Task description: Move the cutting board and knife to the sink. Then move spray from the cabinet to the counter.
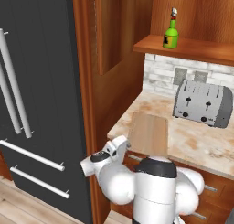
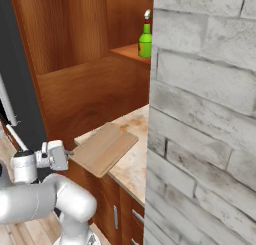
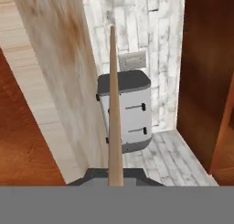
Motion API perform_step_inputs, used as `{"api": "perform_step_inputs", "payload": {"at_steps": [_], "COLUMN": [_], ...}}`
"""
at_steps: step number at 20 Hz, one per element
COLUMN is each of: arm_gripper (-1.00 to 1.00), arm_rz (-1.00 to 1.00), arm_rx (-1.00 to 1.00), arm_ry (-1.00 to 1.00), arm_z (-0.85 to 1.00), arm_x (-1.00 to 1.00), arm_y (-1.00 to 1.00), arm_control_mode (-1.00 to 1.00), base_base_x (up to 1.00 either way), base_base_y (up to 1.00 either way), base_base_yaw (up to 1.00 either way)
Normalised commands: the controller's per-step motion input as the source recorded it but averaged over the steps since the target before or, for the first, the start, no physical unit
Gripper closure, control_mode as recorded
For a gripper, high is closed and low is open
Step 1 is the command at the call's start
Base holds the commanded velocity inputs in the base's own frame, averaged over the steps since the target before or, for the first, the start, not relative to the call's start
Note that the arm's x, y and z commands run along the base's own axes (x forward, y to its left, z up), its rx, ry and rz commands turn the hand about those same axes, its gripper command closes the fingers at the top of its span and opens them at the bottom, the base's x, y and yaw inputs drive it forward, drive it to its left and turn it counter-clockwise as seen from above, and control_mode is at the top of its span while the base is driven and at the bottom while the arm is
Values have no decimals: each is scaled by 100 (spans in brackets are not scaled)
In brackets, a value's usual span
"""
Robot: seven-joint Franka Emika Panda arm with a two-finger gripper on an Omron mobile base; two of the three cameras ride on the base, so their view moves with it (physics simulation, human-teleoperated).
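Hand view alone: claw (image 3: 114,175) pinching cutting board (image 3: 114,109) edge

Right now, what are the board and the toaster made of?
The board looks like pale wood with a matte finish: faint grain lines show. The toaster looks like brushed grey metal with darker, perhaps plastic, ends. Everything is rendered, so this is only a guess.

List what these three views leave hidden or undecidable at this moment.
- Gripper fingertips on the cutting board: hidden by the hand's body in both base views, cropped at the hand view's bottom.
- Board's near edge: left base view, behind the arm.
- Spray label: too small to read.
- Counter to the right: right base view, blocked by a brick wall.
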Motion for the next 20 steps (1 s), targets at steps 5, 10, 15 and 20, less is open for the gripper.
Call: {"api": "perform_step_inputs", "payload": {"at_steps": [5, 10, 15, 20], "arm_gripper": [100, 100, 100, 100], "arm_rz": [6, 3, 2, 3], "arm_rx": [1, 4, 0, -1], "arm_ry": [-5, -1, 2, 4], "arm_z": [100, 100, 100, 98], "arm_x": [-1, -32, -52, -81], "arm_y": [-22, -44, -30, -3], "arm_control_mode": [-100, -100, -100, -100], "base_base_x": [0, 0, 0, 0], "base_base_y": [0, 0, 0, 0], "base_base_yaw": [0, 0, 0, 0]}}
